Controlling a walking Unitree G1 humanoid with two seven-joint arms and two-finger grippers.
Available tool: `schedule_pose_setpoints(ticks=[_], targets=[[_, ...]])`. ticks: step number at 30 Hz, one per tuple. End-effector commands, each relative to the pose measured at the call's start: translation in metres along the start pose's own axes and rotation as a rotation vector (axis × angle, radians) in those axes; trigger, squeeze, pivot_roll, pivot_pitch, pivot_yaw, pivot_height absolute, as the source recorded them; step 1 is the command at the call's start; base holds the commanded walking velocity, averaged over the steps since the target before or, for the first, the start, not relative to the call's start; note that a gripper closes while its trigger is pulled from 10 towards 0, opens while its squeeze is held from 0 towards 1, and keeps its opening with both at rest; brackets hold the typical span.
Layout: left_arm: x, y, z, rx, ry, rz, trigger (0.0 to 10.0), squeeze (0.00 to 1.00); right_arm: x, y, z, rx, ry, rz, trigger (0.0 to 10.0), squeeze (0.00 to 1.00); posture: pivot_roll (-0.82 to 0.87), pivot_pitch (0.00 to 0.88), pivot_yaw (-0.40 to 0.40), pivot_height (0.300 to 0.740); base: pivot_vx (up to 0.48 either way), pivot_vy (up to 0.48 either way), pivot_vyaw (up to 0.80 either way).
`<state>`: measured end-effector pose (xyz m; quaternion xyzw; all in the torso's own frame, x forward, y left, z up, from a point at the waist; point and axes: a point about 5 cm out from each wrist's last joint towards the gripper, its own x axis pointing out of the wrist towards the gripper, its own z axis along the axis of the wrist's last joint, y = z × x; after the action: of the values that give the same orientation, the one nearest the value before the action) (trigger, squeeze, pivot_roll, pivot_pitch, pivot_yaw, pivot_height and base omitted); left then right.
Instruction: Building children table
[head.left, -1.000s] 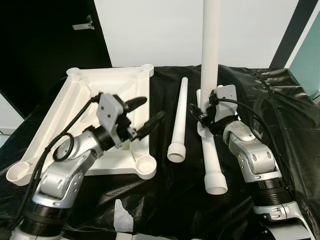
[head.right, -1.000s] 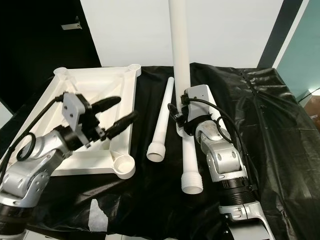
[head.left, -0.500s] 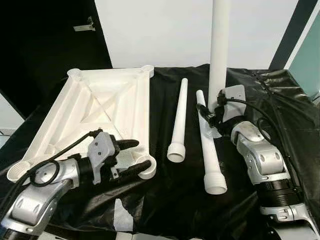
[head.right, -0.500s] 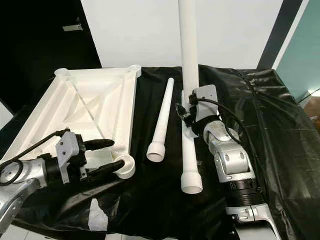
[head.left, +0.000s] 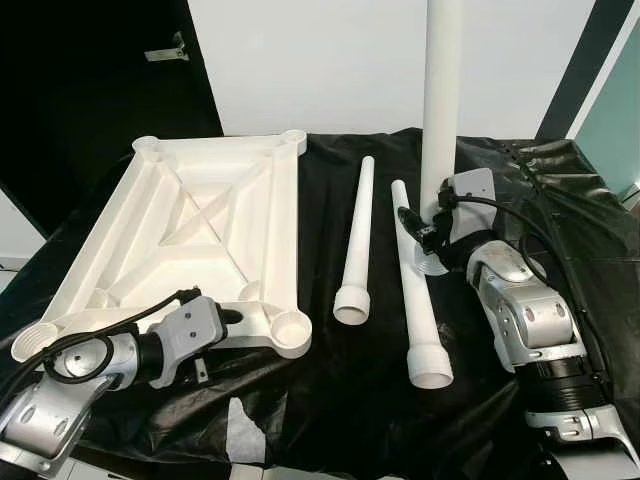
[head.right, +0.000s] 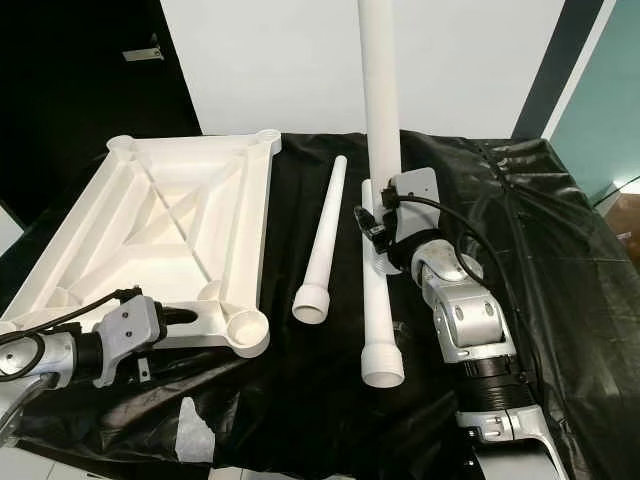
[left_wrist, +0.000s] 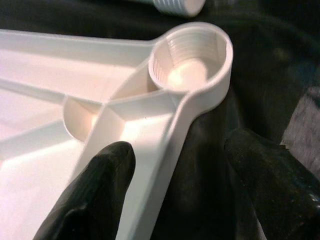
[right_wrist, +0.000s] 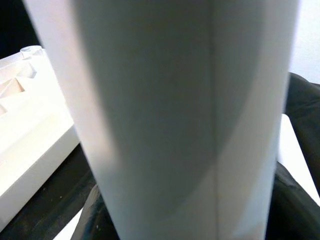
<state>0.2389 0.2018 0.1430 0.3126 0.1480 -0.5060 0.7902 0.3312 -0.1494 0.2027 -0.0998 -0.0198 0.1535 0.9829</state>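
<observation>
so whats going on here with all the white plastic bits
A robot is putting together a small table on a black-covered surface. Its right gripper holds one white leg upright. Its left gripper is open, its fingers straddling the near edge of the upturned tabletop, by a threaded corner socket. Three more legs lie loose beside the tabletop.

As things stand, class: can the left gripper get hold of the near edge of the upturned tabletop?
Probably yes. The left gripper is open and already straddles the rim of the tabletop beside its near threaded corner socket, one finger on each side, nothing between.
</observation>
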Motion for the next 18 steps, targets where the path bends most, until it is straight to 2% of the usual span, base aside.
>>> schedule_pose_setpoints(ticks=[1, 6, 12, 13, 14, 15, 17, 18], targets=[[0.002, 0.002, -0.003, 0.020, 0.039, 0.000, 10.0, 0.00, 0.002, 0.001, 0.004, 0.006, -0.009, 0.011, 10.0, 0.00, -0.01, 0.000, 0.004, 0.740, 0.000, 0.000, 0.00], [0.006, 0.006, -0.007, 0.032, 0.056, 0.019, 10.0, 0.00, 0.003, 0.001, 0.005, 0.001, -0.013, 0.013, 10.0, 0.00, -0.01, 0.000, 0.006, 0.740, 0.000, 0.000, 0.00], [0.015, 0.016, -0.015, 0.046, 0.120, 0.107, 10.0, 0.00, 0.003, 0.003, 0.005, 0.010, -0.013, 0.011, 10.0, 0.00, -0.02, 0.000, 0.012, 0.740, 0.000, 0.000, 0.00], [0.015, 0.016, -0.015, 0.049, 0.125, 0.107, 8.2, 0.00, 0.003, 0.004, 0.005, 0.012, -0.013, 0.011, 10.0, 0.00, -0.02, 0.000, 0.013, 0.740, 0.000, 0.000, 0.00], [0.016, 0.016, -0.016, 0.050, 0.127, 0.105, 8.2, 0.00, 0.003, 0.004, 0.005, 0.013, -0.013, 0.010, 10.0, 0.00, -0.02, 0.000, 0.014, 0.740, 0.000, 0.000, 0.00], [0.016, 0.017, -0.015, 0.052, 0.127, 0.105, 5.2, 0.00, 0.003, 0.004, 0.005, 0.013, -0.013, 0.010, 10.0, 0.00, -0.03, 0.000, 0.015, 0.740, 0.000, 0.000, 0.00], [0.016, 0.017, -0.015, 0.052, 0.130, 0.104, 5.2, 0.00, 0.004, 0.004, 0.005, 0.014, -0.013, 0.010, 10.0, 0.00, -0.03, 0.000, 0.017, 0.740, 0.000, 0.000, 0.00], [0.017, 0.018, -0.015, 0.059, 0.130, 0.104, 2.9, 0.00, 0.004, 0.005, 0.006, 0.014, -0.014, 0.010, 10.0, 0.00, -0.03, 0.000, 0.017, 0.740, 0.000, 0.000, 0.00]])
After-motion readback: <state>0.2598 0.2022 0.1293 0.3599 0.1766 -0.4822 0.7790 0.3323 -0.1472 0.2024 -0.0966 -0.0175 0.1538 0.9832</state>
